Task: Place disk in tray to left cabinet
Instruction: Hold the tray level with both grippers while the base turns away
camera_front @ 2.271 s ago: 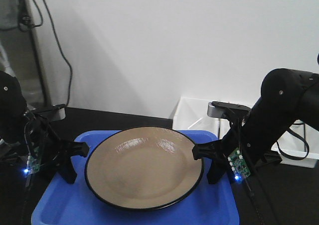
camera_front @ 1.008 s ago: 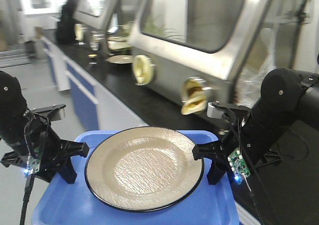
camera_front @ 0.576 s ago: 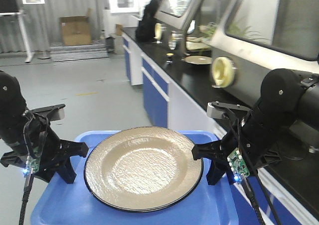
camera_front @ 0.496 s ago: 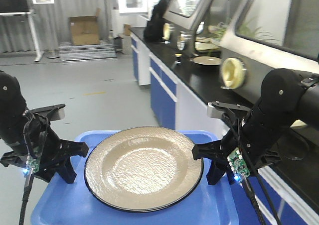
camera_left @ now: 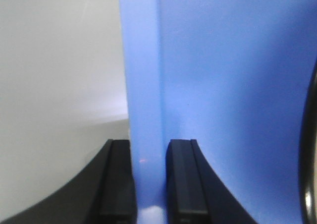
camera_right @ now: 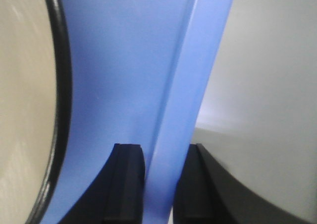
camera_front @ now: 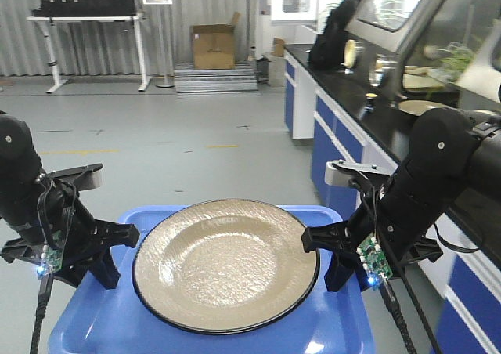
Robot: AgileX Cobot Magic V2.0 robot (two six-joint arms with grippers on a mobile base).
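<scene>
The disk point(camera_front: 227, 264), a beige plate with a black rim, lies flat in the blue tray point(camera_front: 117, 323). The tray is held up off the floor between both arms. My left gripper point(camera_front: 117, 256) is shut on the tray's left rim point(camera_left: 143, 85), with one finger on each side of it point(camera_left: 148, 184). My right gripper point(camera_front: 322, 258) is shut on the right rim point(camera_right: 198, 75) in the same way point(camera_right: 161, 184). The disk's edge point(camera_right: 25, 110) shows beside the right jaws, and its black rim point(camera_left: 309, 159) shows at the edge of the left wrist view. The left cabinet is out of view.
A black lab counter on blue cupboards point(camera_front: 344, 127) runs along the right, with steel glove boxes point(camera_front: 438, 9) above it. Grey floor point(camera_front: 156, 135) stretches ahead to a cardboard box point(camera_front: 213, 47) and a stand point(camera_front: 94, 25) at the far wall.
The background has swept from a white wall, past the lab counter, to open floor, so the whole view has turned left. Tray, disk and both grips look unchanged.
</scene>
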